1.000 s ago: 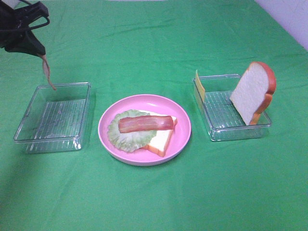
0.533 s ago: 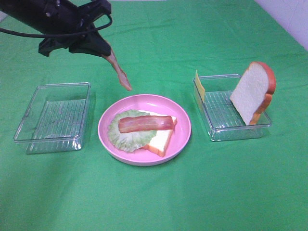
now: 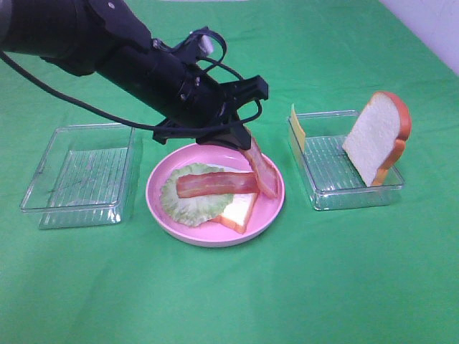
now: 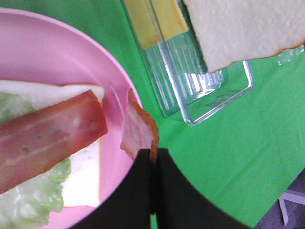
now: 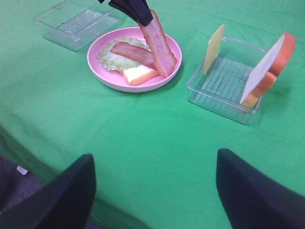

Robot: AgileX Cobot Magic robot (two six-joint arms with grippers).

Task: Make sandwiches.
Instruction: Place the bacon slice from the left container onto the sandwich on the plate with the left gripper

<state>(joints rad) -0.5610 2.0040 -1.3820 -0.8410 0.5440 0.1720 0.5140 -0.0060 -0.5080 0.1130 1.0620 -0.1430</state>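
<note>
On the pink plate lies a bread slice topped with pale green lettuce and one bacon strip. My left gripper is over the plate's far right side, shut on the top end of a second bacon strip. That strip hangs down with its lower end at the plate's right edge. The left wrist view shows the black fingers closed on this bacon. A second bread slice and a yellow cheese slice lean upright in the right tray. My right gripper stands open and empty at the table's near edge.
An empty clear tray sits left of the plate. The left arm and its cable stretch from the far left corner over that tray's far side to the plate. Green cloth covers the whole table.
The left arm has carried the hanging bacon strip rightward from above the left tray to the plate's right side and lowered it. Nothing else has moved.
</note>
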